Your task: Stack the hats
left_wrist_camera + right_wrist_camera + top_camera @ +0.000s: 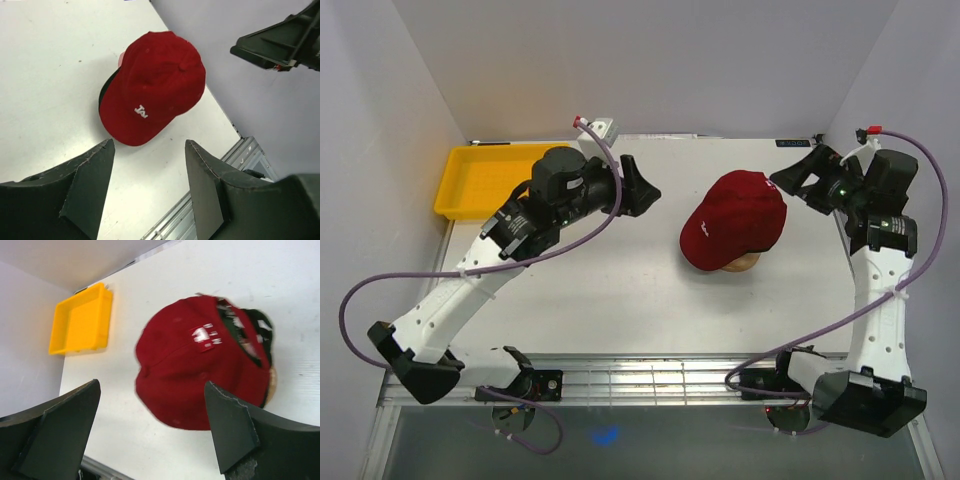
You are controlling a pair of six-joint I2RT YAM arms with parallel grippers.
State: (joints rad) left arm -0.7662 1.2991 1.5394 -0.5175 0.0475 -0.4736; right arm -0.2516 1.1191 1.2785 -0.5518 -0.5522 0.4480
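And here's the red cap (735, 218), sitting crown-up on the wooden stand (747, 264), whose pale edge just peeks out under the cap's near side. The stack looks about built. At the cap's open back, dark fabric (257, 322) with white marks shows underneath, so other caps appear to be nested below, though how many I can't make out. The left gripper (149, 141) hangs well to the left of the red cap, jaws spread wide with nothing between them. The right gripper (151, 383) hovers near the cap's right side, also spread and empty. The yellow tray (490, 180) lies far off to the cap's left, beyond the left arm. As for handling, this cap should be light and soft: the crown will likely dent or collapse under a pinch and may drag the caps below along with it. The curved brim looks like the stiffest part, so that's the sensible place to grip if anything needs squaring up, or the rear band by the strap. A sideways nudge could slide the whole pile off that rounded stand.
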